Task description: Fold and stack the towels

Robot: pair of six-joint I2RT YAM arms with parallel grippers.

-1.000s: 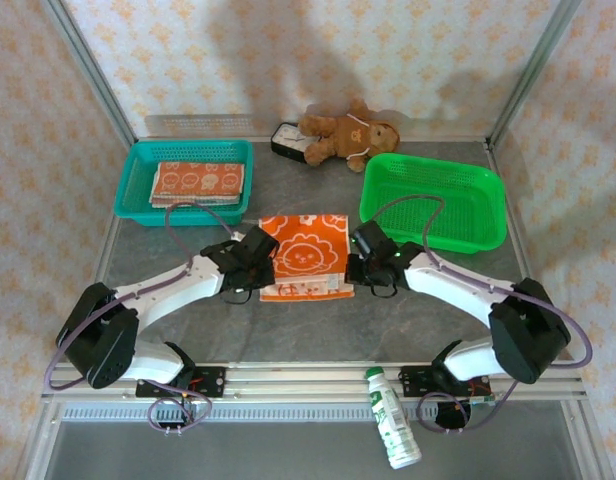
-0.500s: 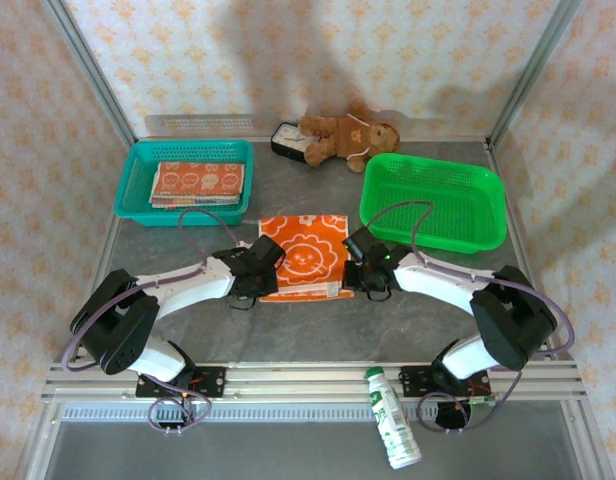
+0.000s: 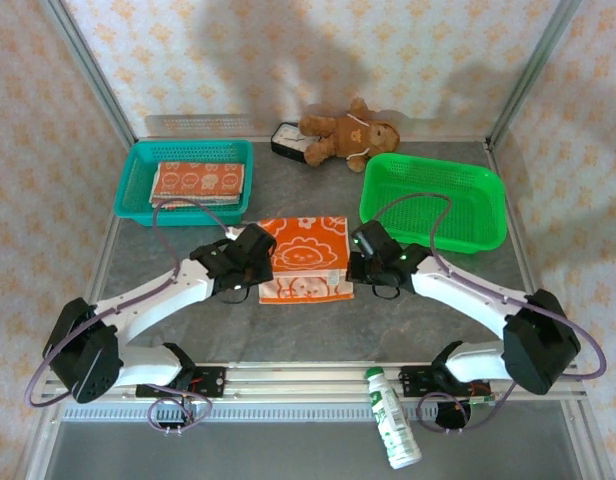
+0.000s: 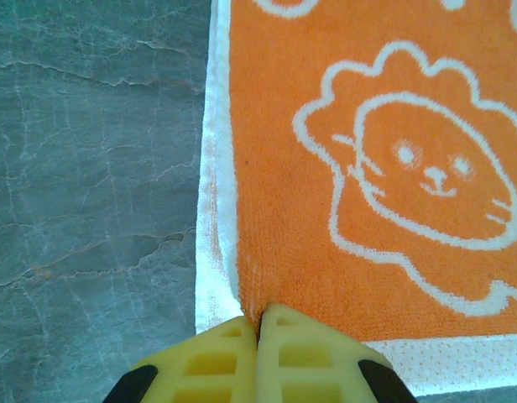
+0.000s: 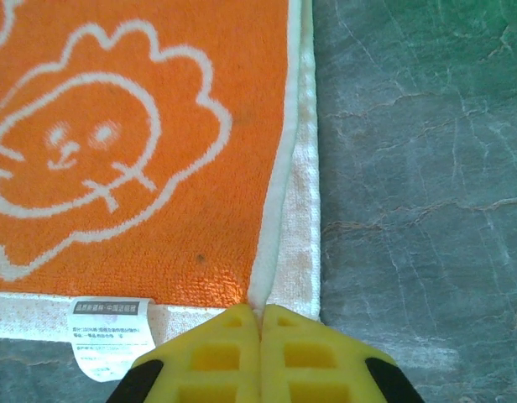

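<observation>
Progress is partial: you have folded towels (image 3: 198, 183) in the teal basket (image 3: 188, 148). The lion towel (image 3: 306, 255) lies mid-surface, your left hand (image 4: 258, 323) and right hand (image 5: 258, 312) pinching its edges, fold unfinished.

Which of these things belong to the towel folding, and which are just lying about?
Part of the job:
- orange lion towel, pinched at its edges by the left gripper and the right gripper
- folded towels in the teal basket

Just lying about:
- brown teddy bear
- white-and-green bottle
- green basket
</observation>
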